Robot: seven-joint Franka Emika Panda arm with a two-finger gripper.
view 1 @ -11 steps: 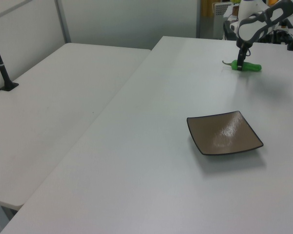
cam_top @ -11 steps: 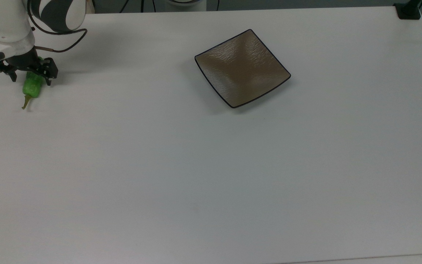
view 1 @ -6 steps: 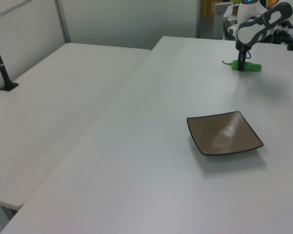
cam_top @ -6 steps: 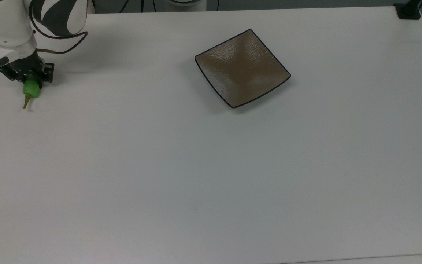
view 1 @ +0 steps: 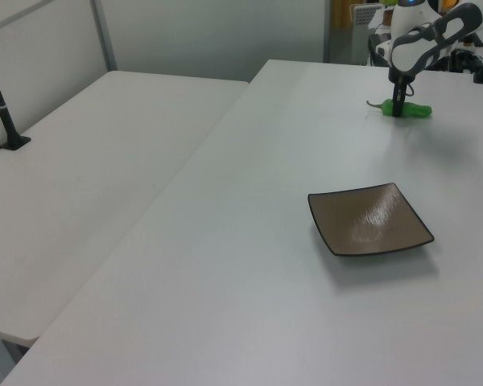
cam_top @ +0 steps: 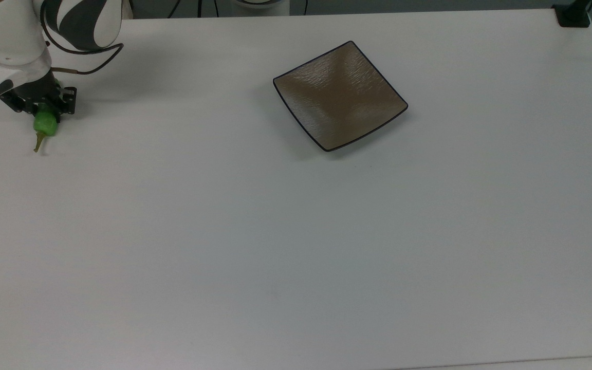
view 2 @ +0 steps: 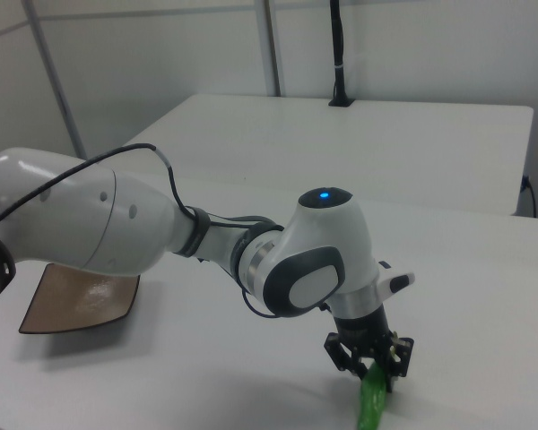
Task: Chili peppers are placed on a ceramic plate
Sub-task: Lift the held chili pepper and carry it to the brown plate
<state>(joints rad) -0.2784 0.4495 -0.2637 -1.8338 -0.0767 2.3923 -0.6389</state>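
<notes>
Closed around the chili pepper (cam_top: 45, 124), the hand (cam_top: 39, 106) sits low at the far left of the top view, its two black fingers pressed against the green body on either side. In the top view the pepper's wrinkled green end and thin olive-brown stem stick out below the fingers, the stem tip pointing toward the top view's bottom edge. The pepper lies along the white worktop (cam_top: 296, 231); whether it is touching the surface or just off it cannot be told. In the left view the hand (view 1: 398, 108) comes straight down onto the pepper (view 1: 414, 111), which stretches sideways with its stem curling toward the left view's left. In the right view the hand (view 2: 369, 356) points downward from a white and grey wrist with a blue light on top, and the pepper (view 2: 372, 403) hangs out beneath the fingers toward the lower edge.

The ceramic plate (cam_top: 339, 95) rests well apart from the pepper, toward the top view's upper middle, turned so that its corners point like a diamond. It is square, brown-grey, rippled, with a thin black rim. In the left view the plate (view 1: 369, 219) lies nearer the camera than the hand; in the right view the plate (view 2: 76, 300) is partly hidden behind the arm.
</notes>
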